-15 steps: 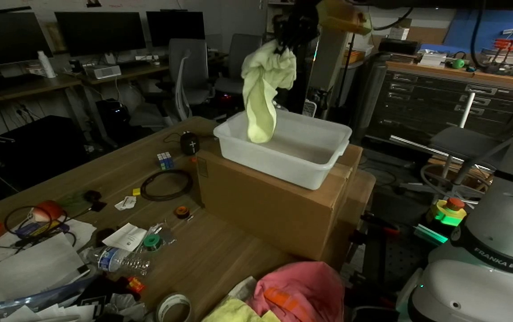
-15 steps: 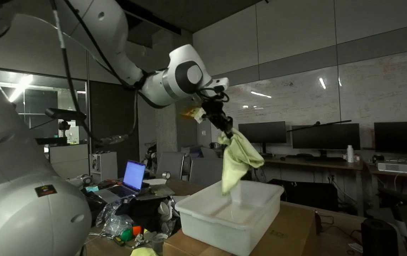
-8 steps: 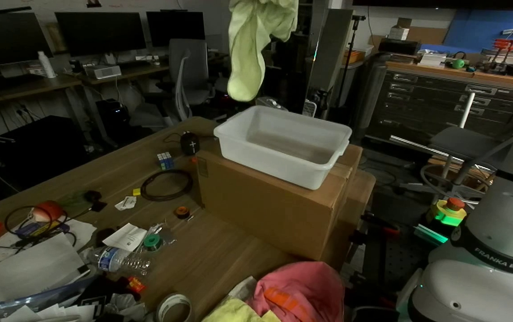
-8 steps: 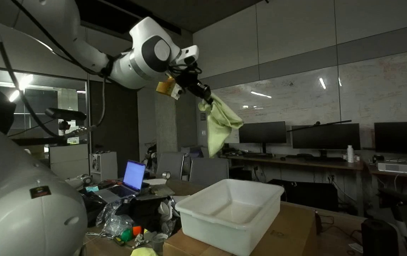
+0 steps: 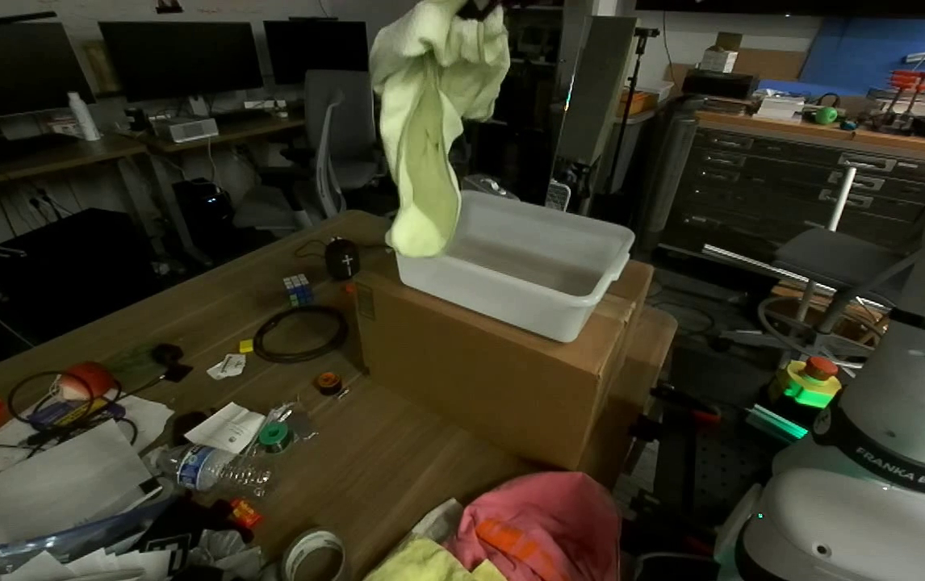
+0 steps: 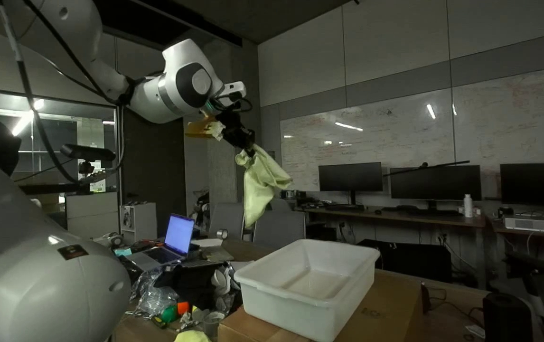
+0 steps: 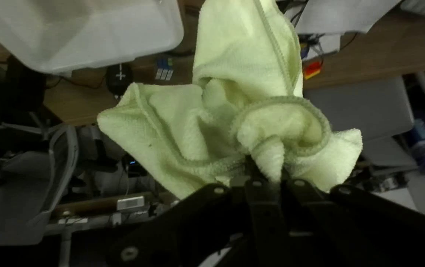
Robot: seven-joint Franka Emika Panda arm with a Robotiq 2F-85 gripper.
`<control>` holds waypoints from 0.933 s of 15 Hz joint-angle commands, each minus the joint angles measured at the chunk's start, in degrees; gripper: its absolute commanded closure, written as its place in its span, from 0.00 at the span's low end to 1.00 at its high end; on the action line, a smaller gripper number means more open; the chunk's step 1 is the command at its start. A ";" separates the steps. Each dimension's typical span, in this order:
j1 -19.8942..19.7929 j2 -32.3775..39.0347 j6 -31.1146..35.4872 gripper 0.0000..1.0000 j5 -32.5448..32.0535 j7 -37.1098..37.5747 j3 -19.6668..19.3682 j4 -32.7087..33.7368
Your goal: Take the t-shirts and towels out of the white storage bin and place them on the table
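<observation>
Dangling green towel [image 6: 262, 184]: likely light, soft, limp; hold a bunched fold.
Claw [image 6: 251, 151]: pinching it.
White bin [image 6: 293, 304]: near a counter [image 5: 402, 452] edge.

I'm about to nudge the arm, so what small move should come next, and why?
Probably carry the yellow-green cloth over toward the pink cloth on the table. The pincer has it pinched, it hangs clear of the white bin in the wrist view, and the pink cloth already lying there suggests the drop spot.
</observation>
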 commanded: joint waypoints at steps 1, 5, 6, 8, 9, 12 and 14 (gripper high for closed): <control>6.75 2.96 -6.15 0.97 4.71 -8.85 -2.43 2.91; 11.78 5.17 -15.05 0.98 7.43 -16.84 -3.60 4.49; 12.71 5.68 -17.50 0.98 7.69 -18.84 -3.86 5.06; 14.16 6.89 -22.33 0.97 7.97 -22.98 -4.29 6.33; 14.68 7.51 -24.88 0.97 7.84 -25.01 -4.42 7.20; 15.45 9.24 -31.48 0.67 6.14 -31.63 -4.58 9.38; 15.31 10.36 -34.99 0.53 4.43 -36.47 -4.59 10.59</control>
